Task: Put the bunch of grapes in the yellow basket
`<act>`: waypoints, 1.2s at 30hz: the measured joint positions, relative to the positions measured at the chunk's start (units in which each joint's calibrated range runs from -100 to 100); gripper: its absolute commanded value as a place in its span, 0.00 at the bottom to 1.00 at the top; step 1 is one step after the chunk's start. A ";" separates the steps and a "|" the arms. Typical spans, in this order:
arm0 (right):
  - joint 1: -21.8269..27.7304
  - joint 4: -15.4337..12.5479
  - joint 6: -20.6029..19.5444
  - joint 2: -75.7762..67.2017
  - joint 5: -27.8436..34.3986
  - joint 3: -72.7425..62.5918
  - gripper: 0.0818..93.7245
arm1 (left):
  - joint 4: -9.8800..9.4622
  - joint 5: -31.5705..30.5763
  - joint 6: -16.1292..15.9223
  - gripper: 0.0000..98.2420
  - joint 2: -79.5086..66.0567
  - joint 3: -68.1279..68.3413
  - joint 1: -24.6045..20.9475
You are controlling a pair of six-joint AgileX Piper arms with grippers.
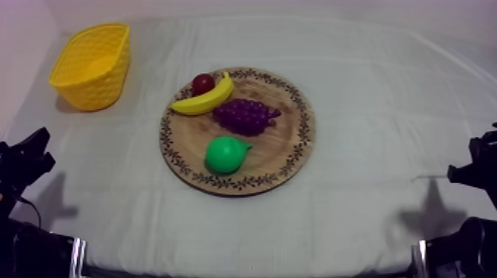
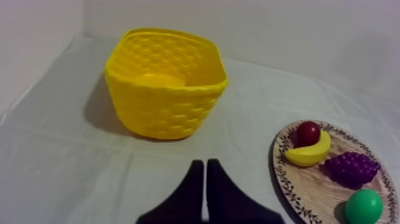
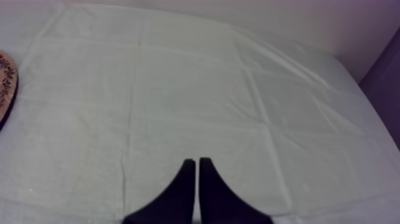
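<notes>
Grapes: the bunch of grapes [image 1: 248,116] lies loose on the board [image 1: 296,140], just toward 12 o'clock of its centre, with its stem end pointing to 3 o'clock. Nothing grips it, so the pick-up has not begun.
Board: it sits flat on the cloth [image 1: 370,74] in the middle of the table and carries all four fruits.
Neighbours: the banana [image 1: 205,98] lies at 10 o'clock from the grapes, so close I cannot tell whether they touch. The small red fruit [image 1: 203,83] is behind the banana at 11 o'clock by the rim. The pear [image 1: 225,154] sits apart at 6 o'clock.
Basket: the basket [image 1: 96,92] stands upright at 10 o'clock from the board, well apart from it, with its mouth up to take a drop from above.
Left gripper: the left gripper [image 2: 205,164] has its fingers pressed together on nothing. It waits raised at the table's 8 o'clock side and faces the basket, so it is probably the arm suited to the job.
Right gripper: the right gripper [image 3: 196,162] is likewise clenched on nothing and is parked over bare cloth at the 4 o'clock side.
Approach: the 3 o'clock side of the grapes looks freest, away from the banana.
</notes>
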 measured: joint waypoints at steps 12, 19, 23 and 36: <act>0.00 0.00 0.00 0.00 0.00 0.00 0.00 | 0.00 0.09 -0.24 0.00 0.00 0.08 2.28; 0.00 0.00 0.00 0.00 0.00 0.00 0.00 | 0.00 0.09 0.34 0.00 0.00 0.10 7.35; 0.00 0.00 0.00 0.00 0.00 0.00 0.00 | 0.00 0.17 0.48 0.00 1.62 -0.56 9.42; 0.00 0.00 0.03 0.00 0.00 0.00 0.00 | -2.56 2.60 5.59 0.00 19.68 -6.79 13.08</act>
